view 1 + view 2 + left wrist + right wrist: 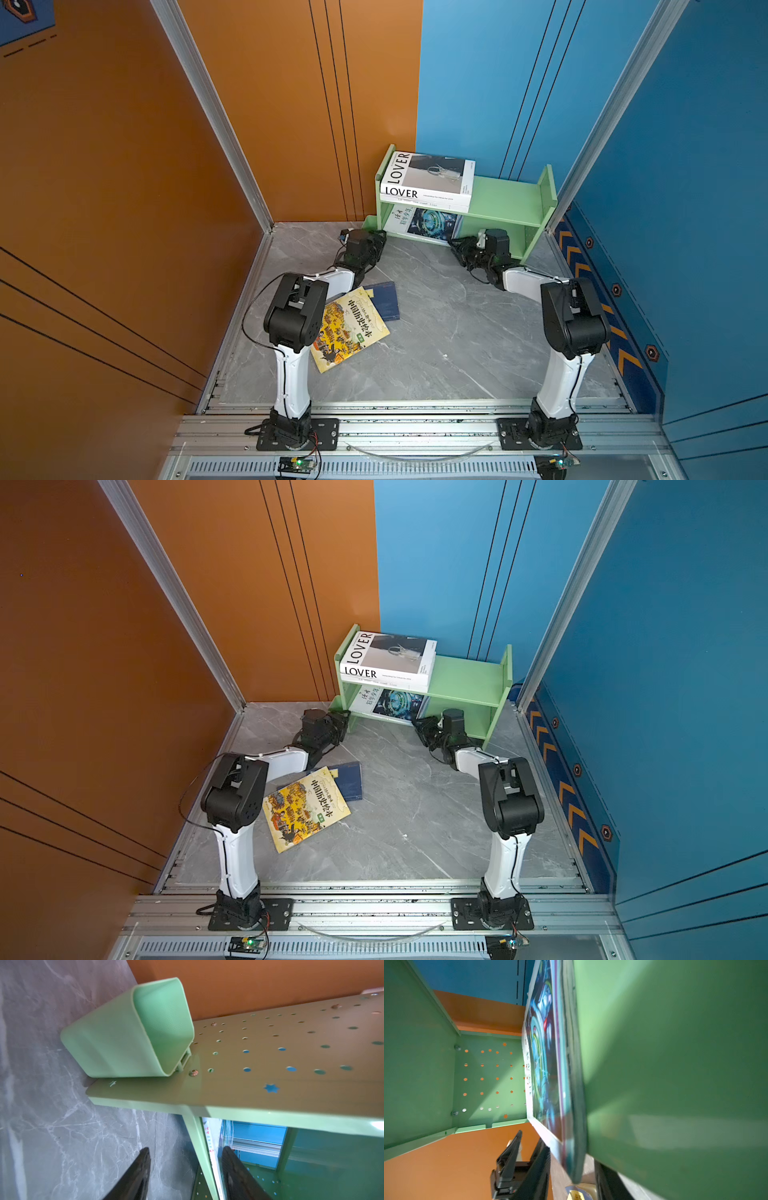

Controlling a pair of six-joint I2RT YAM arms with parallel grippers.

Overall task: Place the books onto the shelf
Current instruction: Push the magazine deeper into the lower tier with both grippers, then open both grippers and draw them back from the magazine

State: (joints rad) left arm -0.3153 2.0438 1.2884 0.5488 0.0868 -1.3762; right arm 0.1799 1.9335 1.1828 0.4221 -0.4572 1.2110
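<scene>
The light green shelf (507, 199) stands at the back. Its top tier carries a white "LOVER" book (432, 174) lying on another white book (428, 204). A teal book (432, 224) lies flat on the lower tier, slightly overhanging the front. My left gripper (380, 239) is open at the shelf's front left corner, its jaws above and below the lower tier's board and the teal book's edge (212, 1147). My right gripper (457, 247) is open with that book's right front corner (575, 1167) loose between its jaws. A yellow book (349, 328) lies on a navy book (386, 301) on the floor.
A small green cup (128, 1032) hangs on the shelf's left end panel, close to my left gripper. The orange wall (291, 124) and blue wall (478, 104) stand right behind the shelf. The right half of both tiers holds nothing.
</scene>
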